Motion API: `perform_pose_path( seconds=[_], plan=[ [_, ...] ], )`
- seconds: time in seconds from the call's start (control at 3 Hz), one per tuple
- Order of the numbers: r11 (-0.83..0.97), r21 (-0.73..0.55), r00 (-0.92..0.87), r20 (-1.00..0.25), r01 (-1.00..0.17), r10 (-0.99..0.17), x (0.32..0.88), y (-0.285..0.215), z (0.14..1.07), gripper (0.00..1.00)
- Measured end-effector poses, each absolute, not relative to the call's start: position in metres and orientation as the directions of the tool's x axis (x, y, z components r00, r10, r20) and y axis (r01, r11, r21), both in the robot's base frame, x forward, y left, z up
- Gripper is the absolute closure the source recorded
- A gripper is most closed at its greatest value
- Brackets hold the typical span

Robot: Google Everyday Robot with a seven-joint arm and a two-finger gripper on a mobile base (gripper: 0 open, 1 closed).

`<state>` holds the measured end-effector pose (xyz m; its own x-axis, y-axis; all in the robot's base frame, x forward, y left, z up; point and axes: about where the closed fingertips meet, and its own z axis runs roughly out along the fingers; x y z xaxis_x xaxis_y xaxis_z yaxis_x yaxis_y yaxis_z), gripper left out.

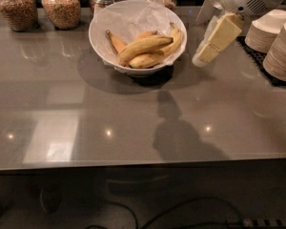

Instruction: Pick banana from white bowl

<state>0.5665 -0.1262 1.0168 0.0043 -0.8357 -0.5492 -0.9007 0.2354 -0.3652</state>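
Note:
The white bowl, lined with crumpled white paper, stands at the back middle of the grey table. Several bananas lie in it. The banana, long, plump and pale yellow, lies across the top of the pile. A shorter orange-toned banana lies at the left behind it, and a duller one lies below it. My gripper, cream-coloured, hangs tilted just right of the bowl's rim, above the table. It holds nothing and is apart from the bananas.
Several glass jars of grain stand along the back edge. Stacks of small cream bowls sit on a black mat at the right. A white stand is behind my gripper. The table's front edge runs across the lower part of the view.

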Motion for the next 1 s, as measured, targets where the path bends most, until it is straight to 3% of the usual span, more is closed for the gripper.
perform_pose_path(
  seconds=[0.33,1.0],
  plan=[
    [0.236,-0.365,0.004,-0.549,-0.901,-0.836,0.567,-0.126,1.017,0.0],
    [0.267,-0.368,0.052,-0.666,-0.89,-0.744,0.6,-0.097,1.009,0.0]
  ],
)
